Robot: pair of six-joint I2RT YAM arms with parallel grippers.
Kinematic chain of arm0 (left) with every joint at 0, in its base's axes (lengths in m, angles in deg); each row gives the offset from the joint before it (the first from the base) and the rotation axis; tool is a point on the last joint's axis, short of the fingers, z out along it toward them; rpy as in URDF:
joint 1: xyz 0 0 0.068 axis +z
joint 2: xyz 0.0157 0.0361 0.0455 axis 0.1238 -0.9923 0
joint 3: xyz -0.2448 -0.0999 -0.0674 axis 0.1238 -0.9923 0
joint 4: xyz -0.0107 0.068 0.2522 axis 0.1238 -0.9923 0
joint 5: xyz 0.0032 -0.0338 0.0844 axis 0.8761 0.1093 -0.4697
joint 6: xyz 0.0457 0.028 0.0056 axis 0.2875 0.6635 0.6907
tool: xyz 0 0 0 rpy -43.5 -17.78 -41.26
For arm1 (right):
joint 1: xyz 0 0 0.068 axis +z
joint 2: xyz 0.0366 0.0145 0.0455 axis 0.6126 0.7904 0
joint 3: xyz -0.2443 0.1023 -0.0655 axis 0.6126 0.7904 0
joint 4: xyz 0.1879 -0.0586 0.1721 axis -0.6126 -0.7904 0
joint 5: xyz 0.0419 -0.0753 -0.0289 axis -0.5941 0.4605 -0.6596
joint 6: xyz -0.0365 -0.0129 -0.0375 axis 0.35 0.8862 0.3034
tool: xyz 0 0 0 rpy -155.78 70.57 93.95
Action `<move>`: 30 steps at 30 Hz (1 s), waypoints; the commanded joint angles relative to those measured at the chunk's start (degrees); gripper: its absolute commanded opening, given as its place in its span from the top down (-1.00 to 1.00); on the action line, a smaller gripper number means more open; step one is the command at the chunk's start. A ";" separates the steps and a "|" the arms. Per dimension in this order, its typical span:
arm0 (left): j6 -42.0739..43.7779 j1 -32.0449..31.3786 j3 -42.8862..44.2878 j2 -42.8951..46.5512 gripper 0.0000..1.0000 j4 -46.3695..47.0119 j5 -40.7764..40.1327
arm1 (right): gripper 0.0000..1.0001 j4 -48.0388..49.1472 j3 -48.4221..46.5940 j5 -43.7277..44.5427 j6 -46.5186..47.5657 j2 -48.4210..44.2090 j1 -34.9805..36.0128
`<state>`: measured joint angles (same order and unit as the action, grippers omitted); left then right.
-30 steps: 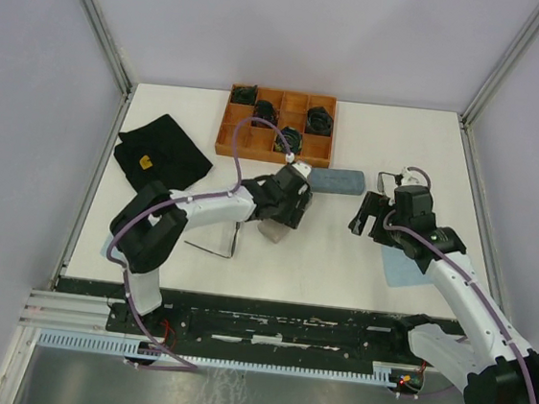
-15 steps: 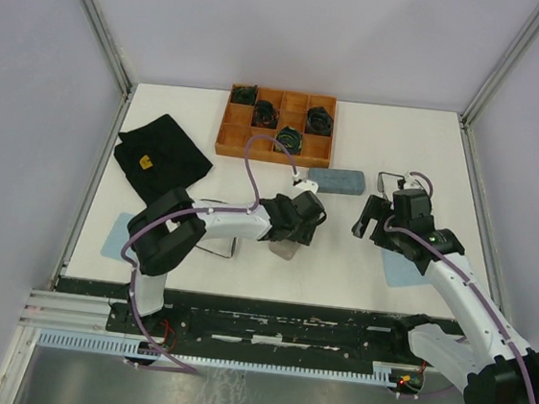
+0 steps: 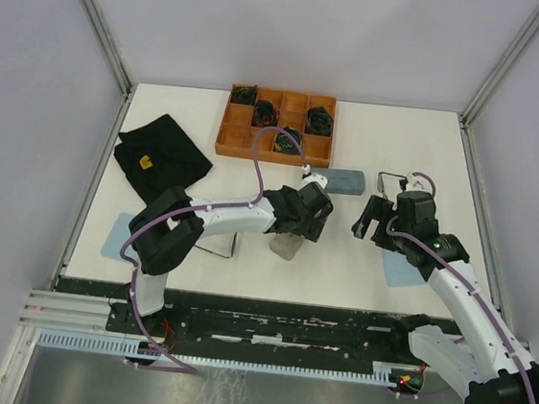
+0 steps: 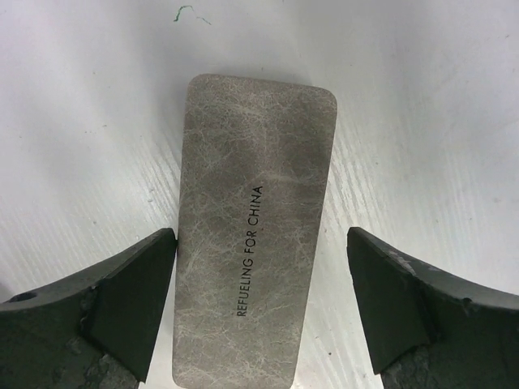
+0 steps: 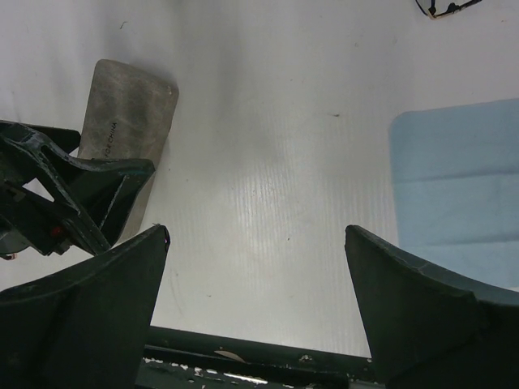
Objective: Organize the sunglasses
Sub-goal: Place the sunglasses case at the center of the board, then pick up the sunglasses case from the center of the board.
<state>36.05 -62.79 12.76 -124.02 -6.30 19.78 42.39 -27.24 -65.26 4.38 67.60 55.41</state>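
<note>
Two pairs to sort here, and neither is in a case yet. One pair of sunglasses [image 3: 216,250] lies on the worktop [image 3: 383,127] at near left, partly hidden under the left arm. The other pair [image 3: 387,182] sits on the right, just beyond the right hand [image 5: 255,231], with only a corner of its frame showing at the top edge of the right wrist view.

Between them, mid-worktop, the grey case [image 4: 255,235] lies flat with its lettering up, which looks like a spot either arm can reach. The left hand [image 4: 258,239] straddles it across its width with fingers spread wide. One finger is right at the case's long edge and the other stands clear, so there is no grip on it. I'd call that squaring up to the case, not carrying it.

The right hand hangs wide and empty over bare worktop beside a light blue cloth [image 3: 399,270], probably placed to go for the pair behind it.

Further out, the blue case [image 3: 339,180] lies just beyond the left hand. The wooden tray [image 3: 227,130] sits at the far edge with dark bundles in some compartments.
</note>
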 commanded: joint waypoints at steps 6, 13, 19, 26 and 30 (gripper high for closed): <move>5.17 0.09 2.39 -0.03 -0.82 -3.75 -0.20 | -0.98 0.27 0.27 -0.72 0.36 -0.63 0.32; 6.68 0.05 3.17 -0.85 -0.66 -4.02 0.00 | -0.98 0.45 0.22 -1.27 0.36 -0.52 0.33; 7.71 0.09 3.76 -2.13 -0.58 -4.04 1.25 | -0.98 0.55 0.44 -1.62 0.44 -0.50 0.30; 8.41 0.09 4.01 -2.47 -0.50 -4.15 1.87 | -0.98 1.03 0.67 -2.05 0.45 -0.37 0.24; 8.91 0.07 4.36 -2.03 -0.25 -4.40 1.72 | -0.98 1.23 0.71 -2.16 0.39 -0.33 0.30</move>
<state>42.60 -62.79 14.50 -126.20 -10.93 21.11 41.98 -26.45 -67.23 4.38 67.57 55.41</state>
